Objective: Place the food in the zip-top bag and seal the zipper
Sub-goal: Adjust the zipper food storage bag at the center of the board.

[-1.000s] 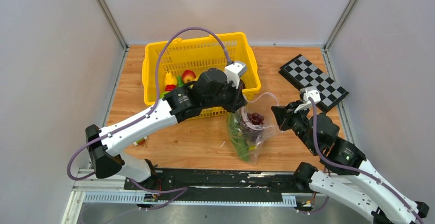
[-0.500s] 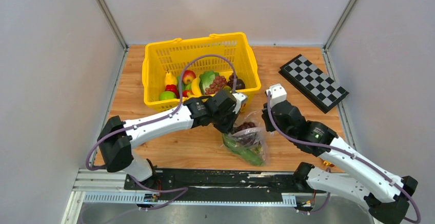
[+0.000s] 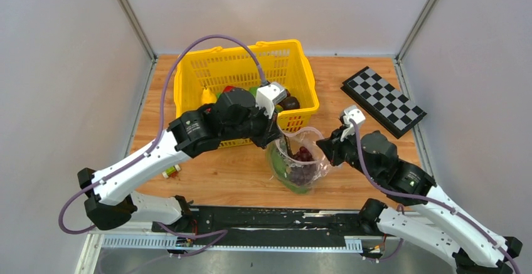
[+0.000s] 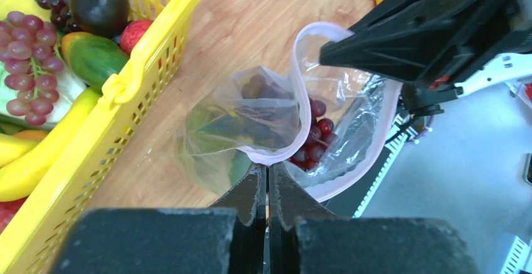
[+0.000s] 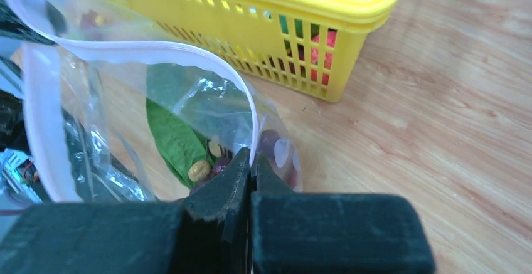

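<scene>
**Top view.** Left arm runs from its base at lower left up and rightward over the wooden table (image 3: 219,173), elbow raised, wrist just in front of the yellow basket (image 3: 238,67). Left gripper (image 3: 278,140) meets the left side of the zip-top bag (image 3: 308,168) mouth. Right arm folds in from lower right, forearm angled toward centre. Right gripper (image 3: 322,149) is on the mouth's right side. The bag sits between the two, just in front of the basket, mouth spread and facing up. Purple grapes (image 3: 305,156) and something green are inside. A checkerboard (image 3: 383,101) lies far right, well apart. A small toy brick (image 3: 169,173) lies by the left forearm.

**Left wrist view.** Fingers pressed together, pinching the zipper (image 4: 296,98) at the near rim. The right gripper's black body is at the far rim. The basket on the left holds a grape bunch (image 4: 28,54), a banana (image 4: 37,161) and a dark rounded fruit (image 4: 97,4).

**Right wrist view.** Jaws tight together on the zipper strip, which loops away to the left. A green leaf (image 5: 175,139) shows through the plastic. The basket wall stands just beyond.
</scene>
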Available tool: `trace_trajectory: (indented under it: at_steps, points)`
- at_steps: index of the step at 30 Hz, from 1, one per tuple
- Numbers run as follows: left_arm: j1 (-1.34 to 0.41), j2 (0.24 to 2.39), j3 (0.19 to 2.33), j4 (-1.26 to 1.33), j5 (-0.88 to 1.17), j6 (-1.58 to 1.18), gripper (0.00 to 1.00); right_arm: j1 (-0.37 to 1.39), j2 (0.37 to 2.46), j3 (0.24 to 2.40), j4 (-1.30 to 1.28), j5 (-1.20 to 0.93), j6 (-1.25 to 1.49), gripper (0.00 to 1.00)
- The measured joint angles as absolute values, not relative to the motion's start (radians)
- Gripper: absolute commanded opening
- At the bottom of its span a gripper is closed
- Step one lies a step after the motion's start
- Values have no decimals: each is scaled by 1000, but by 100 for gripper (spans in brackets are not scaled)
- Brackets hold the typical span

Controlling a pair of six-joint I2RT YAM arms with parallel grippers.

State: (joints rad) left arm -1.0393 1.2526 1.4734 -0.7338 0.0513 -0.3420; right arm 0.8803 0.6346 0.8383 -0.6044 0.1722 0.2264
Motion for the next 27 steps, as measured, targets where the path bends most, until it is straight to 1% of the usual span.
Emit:
trace_trajectory:
  at_steps: [9, 10, 11, 12, 13, 14, 16, 19, 21, 27]
  points:
    - [-1039, 1281, 1411, -655, 30, -342, 0, 880, 499, 839, -559, 307, 277, 0]
    - [-1039, 1283, 1411, -638, 33, -342, 3, 880, 480, 840, -560, 320, 282, 0]
    - [-1039, 1285, 1411, -619, 37, -342, 11, 880, 468, 844, -563, 330, 285, 0]
    - [-1039, 1287, 1411, -599, 40, -342, 28, 880, 456, 852, -567, 344, 287, 0]
    - [-1039, 1290, 1411, -583, 40, -342, 48, 880, 448, 860, -568, 354, 288, 0]
    - [-1039, 1293, 1411, -569, 41, -342, 65, 880, 443, 867, -568, 361, 289, 0]
    - [-1039, 1303, 1411, -540, 39, -339, 81, 880, 432, 875, -566, 374, 289, 0]
    - [-1030, 1305, 1402, -516, 31, -327, 94, 880, 434, 875, -577, 397, 297, 0]
    - [-1014, 1299, 1380, -505, 27, -315, 99, 880, 444, 862, -582, 407, 317, 0]
    - [-918, 1213, 1252, -543, 47, -259, 100, 880, 463, 799, -582, 409, 358, 0]
